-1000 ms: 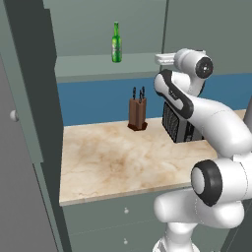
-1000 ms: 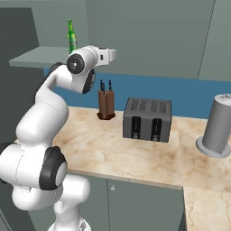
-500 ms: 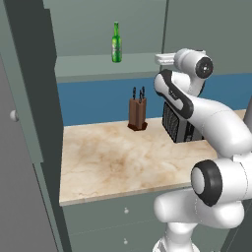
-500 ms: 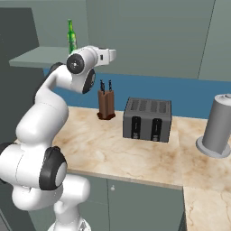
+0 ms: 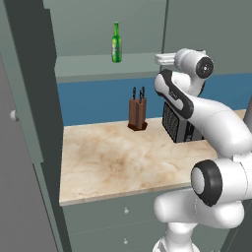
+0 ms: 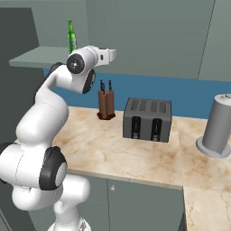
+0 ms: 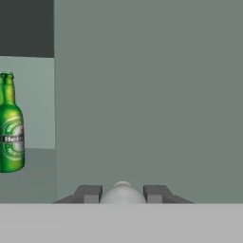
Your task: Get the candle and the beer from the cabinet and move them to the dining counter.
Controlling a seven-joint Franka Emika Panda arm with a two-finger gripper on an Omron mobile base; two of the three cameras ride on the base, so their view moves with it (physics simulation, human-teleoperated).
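The claw [image 7: 122, 193] is open and empty, right of the beer [image 7: 10, 130]; grasped off-centre, it may slip out.

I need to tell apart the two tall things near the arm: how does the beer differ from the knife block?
The beer is a slim green glass bottle with a long neck; the knife block is a squat brown block with dark handles sticking out. The beer stands up on the cabinet shelf, the knife block lower down on the marble worktop. Both stand upright, untouched by the arm.
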